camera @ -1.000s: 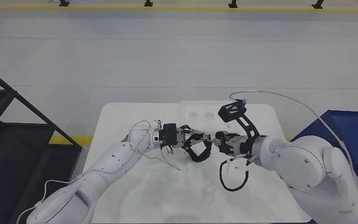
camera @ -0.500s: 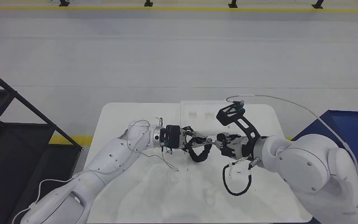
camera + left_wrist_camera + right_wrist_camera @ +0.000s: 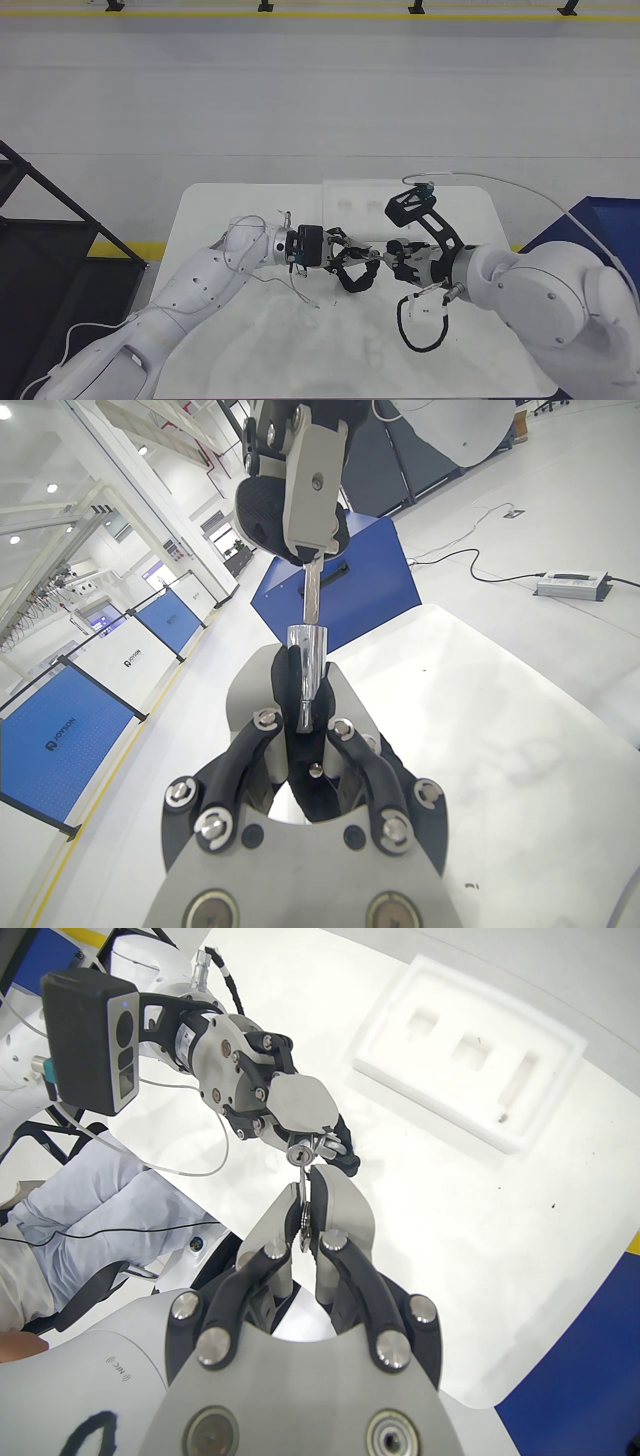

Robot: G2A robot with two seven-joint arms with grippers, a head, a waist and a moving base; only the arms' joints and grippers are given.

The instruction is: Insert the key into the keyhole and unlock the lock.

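On the white worktop [image 3: 210, 220], one white foam tray [image 3: 470, 1063] with three rectangular pockets [image 3: 472, 1050] cut in and a dark speck [image 3: 502, 1117] in the long one (too small to name). One lock [image 3: 306, 665], a shiny chrome cylinder, pinched in the left claw [image 3: 300, 680], up off the worktop. One flat metal key [image 3: 311, 592] clamped in the right claw [image 3: 307, 1183], tip right at the cylinder's keyhole end, blade outside.

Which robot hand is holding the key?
The right gripper pinches the flat key and aims its tip at the lock. The left gripper holds that shiny round lock instead.
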